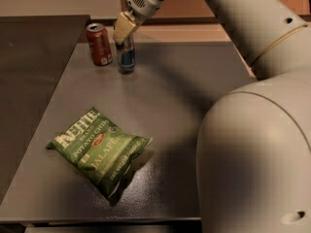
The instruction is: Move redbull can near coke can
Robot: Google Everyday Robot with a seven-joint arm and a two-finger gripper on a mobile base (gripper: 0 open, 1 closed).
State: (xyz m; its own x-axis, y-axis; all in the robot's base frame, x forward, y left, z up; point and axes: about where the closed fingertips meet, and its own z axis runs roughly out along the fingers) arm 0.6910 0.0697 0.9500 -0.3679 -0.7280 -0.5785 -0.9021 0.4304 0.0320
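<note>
Nearly done: redbull can [127, 58] upright on table [194, 101], just beside coke can [99, 45]; gripper [123, 32] pinching its top; release pending.

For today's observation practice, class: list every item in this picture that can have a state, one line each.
redbull can: upright, top held by the gripper, just right of the coke can.
coke can: upright, standing free.
chip bag: lying flat, label up.
gripper: above the redbull can, shut on it.
</note>
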